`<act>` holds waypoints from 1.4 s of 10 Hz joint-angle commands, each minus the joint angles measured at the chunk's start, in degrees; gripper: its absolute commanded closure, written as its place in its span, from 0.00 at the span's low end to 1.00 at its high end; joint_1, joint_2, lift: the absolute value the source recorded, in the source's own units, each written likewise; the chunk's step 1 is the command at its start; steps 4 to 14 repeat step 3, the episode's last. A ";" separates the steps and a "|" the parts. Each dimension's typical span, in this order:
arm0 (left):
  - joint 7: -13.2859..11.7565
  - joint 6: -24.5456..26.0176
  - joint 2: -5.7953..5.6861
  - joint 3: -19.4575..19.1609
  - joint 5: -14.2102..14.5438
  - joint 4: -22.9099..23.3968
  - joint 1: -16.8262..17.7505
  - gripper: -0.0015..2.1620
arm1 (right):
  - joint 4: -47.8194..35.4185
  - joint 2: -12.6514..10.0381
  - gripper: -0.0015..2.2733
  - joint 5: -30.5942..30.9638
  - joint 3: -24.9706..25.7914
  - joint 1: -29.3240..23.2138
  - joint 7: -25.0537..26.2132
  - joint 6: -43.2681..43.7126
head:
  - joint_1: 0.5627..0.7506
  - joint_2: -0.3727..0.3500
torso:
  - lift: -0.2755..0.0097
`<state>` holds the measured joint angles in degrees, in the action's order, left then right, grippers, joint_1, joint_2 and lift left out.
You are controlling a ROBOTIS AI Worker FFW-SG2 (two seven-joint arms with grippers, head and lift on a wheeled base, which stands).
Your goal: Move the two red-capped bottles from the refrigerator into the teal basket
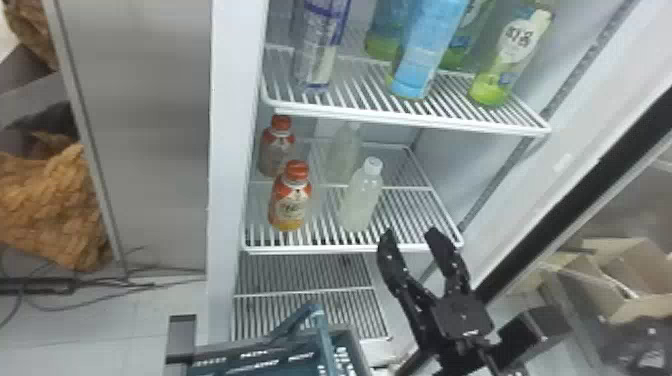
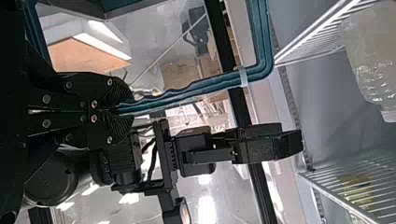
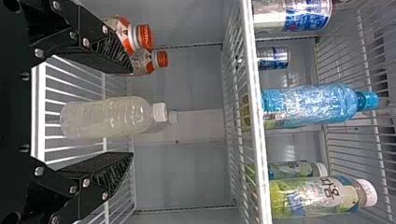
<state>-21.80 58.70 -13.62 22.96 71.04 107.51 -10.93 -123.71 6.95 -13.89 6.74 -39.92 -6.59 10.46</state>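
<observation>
- Both red-capped bottles stand on the middle shelf [image 1: 310,249] at the refrigerator's left side: the front bottle [image 1: 290,205] near the edge, the rear bottle [image 1: 277,150] behind it.
- The right gripper [image 1: 411,232] is empty, its fingers spread, near the shelf's right front.
- Likely trouble: going straight in could bring it to the white-capped bottle [image 1: 361,200] – the wrong one – and a leftward sweep could topple that.
- The left gripper [image 2: 127,108] is closed on the handle [image 2: 210,80] of the teal basket [image 1: 295,345], below the shelf.
- The handle, as far as this partial view tells, could snag a lowered bottle; uneven weight might tip the basket.
- Reaching for the rear bottle first could knock the front one.
</observation>
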 commanded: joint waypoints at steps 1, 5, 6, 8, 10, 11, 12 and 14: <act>0.01 -0.07 0.00 0.00 0.02 0.00 -0.04 0.52 | -0.11 -0.01 0.19 -0.04 0.23 -0.01 0.00 -0.05 | 0.70 0.03 | 0.17; -0.08 -0.07 0.00 0.00 0.02 0.14 -0.04 0.52 | -0.11 -0.09 0.19 -0.04 0.34 -0.01 0.08 -0.05 | 0.70 0.03 | 0.17; -0.08 -0.07 0.00 0.00 0.02 0.14 -0.04 0.52 | -0.11 -0.09 0.19 -0.04 0.34 -0.01 0.08 -0.05 | 0.70 0.03 | 0.17; -0.08 -0.07 0.00 0.00 0.02 0.14 -0.04 0.52 | -0.11 -0.09 0.19 -0.04 0.34 -0.01 0.08 -0.05 | 0.70 0.03 | 0.17; -0.08 -0.07 0.00 0.00 0.02 0.14 -0.04 0.52 | -0.11 -0.09 0.19 -0.04 0.34 -0.01 0.08 -0.05 | 0.70 0.03 | 0.17; -0.08 -0.07 0.00 0.00 0.02 0.14 -0.04 0.52 | -0.11 -0.09 0.19 -0.04 0.34 -0.01 0.08 -0.05 | 0.70 0.03 | 0.17; -0.08 -0.07 0.00 0.00 0.02 0.14 -0.04 0.52 | -0.11 -0.09 0.19 -0.04 0.34 -0.01 0.08 -0.05 | 0.70 0.03 | 0.17; -0.08 -0.07 0.00 0.00 0.02 0.14 -0.04 0.52 | -0.11 -0.09 0.19 -0.04 0.34 -0.01 0.08 -0.05 | 0.70 0.03 | 0.17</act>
